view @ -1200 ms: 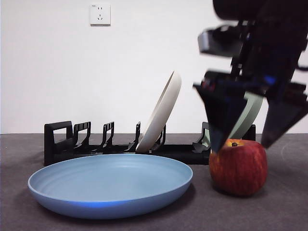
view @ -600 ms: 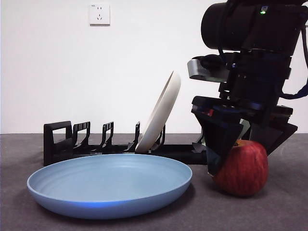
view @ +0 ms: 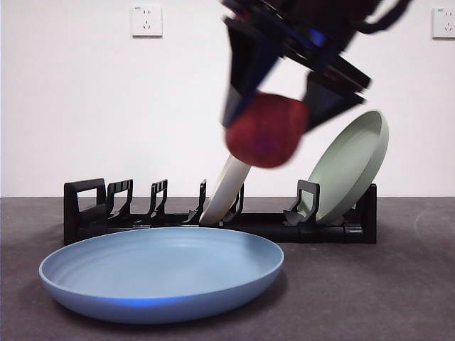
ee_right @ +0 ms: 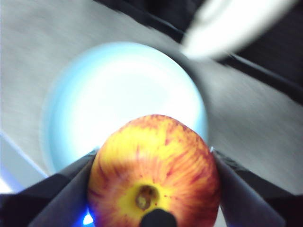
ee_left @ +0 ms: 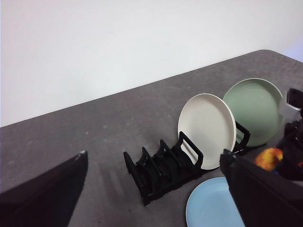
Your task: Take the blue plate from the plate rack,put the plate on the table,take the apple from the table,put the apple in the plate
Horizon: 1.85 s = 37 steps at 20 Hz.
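A: Where is the apple (view: 266,130) found, and what is it held by?

B: It is seen lifted clear of the tabletop (view: 398,284), clamped between the two jaws of the right claw (view: 274,106). In the right wrist view the apple (ee_right: 154,172) is pressed on both sides by the jaws, stem end toward the camera.

A: And the blue plate (view: 162,273)?

B: It is laid flat on the tabletop toward the front edge, out of the plate rack (view: 213,217), in which a cream plate (view: 224,192) and a green plate (view: 348,167) are left leaning.

A: Which relation is the coming move turned on?

B: The plate lies below the claw and off to one side: in the front view the apple hangs above the rack, beyond the plate's far rim. In the right wrist view the plate (ee_right: 118,94) is seen past the apple. A shift across and then a descent is judged to be needed before release.

A: The left claw (ee_left: 151,189)?

B: It is held high and apart, jaws spread, nothing grasped. The right arm is plainly nearer.
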{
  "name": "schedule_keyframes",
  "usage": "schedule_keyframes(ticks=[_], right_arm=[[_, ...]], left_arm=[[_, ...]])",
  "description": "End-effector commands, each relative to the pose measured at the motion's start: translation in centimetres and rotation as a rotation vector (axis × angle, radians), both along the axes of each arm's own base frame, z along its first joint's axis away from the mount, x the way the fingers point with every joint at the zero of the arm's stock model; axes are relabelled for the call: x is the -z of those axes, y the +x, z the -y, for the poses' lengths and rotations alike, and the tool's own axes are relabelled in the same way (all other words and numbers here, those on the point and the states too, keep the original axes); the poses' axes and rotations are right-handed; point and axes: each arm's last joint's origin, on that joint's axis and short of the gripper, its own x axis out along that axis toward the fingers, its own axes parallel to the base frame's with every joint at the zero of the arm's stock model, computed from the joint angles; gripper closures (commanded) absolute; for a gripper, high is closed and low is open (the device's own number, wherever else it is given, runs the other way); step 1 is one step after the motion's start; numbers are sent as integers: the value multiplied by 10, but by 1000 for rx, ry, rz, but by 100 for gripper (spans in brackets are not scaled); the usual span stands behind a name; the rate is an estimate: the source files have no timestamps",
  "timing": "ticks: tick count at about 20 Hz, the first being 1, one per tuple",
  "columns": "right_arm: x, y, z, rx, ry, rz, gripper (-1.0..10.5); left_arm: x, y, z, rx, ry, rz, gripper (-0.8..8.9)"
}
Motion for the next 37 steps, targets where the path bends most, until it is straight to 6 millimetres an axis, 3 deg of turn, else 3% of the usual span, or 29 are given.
schedule_keyframes(ticks=[1, 5, 9, 14, 18, 19, 22, 24, 27, 30, 37], right_arm=[[-8, 3, -21, -29, 43, 23, 959], [-1, 10, -59, -93, 24, 4, 959], [30, 19, -89, -112, -65, -26, 959], [82, 27, -101, -100, -205, -104, 959], [101, 28, -103, -120, -263, -142, 940], [101, 27, -103, -124, -264, -141, 877], [101, 25, -105, -130, -264, -141, 548], [101, 25, -105, -130, -264, -140, 467], [96, 24, -104, -131, -255, -133, 470], [76, 21, -99, -130, -228, -109, 474], [-15, -6, -60, -137, -108, 21, 476]], left_arm=[[2, 0, 0, -7, 10, -10, 346], [4, 0, -1, -25, 32, -19, 346], [7, -1, -3, -59, 65, -33, 346], [9, -1, -4, -59, 86, -50, 346], [11, -2, -5, -61, 96, -64, 346], [11, -2, -5, -62, 98, -67, 346], [13, -2, -5, -71, 91, -84, 346], [13, -2, -5, -76, 80, -91, 346], [14, -3, -6, -78, 79, -96, 346], [14, -3, -6, -78, 67, -102, 346], [14, -2, -5, -91, 9, -120, 346]])
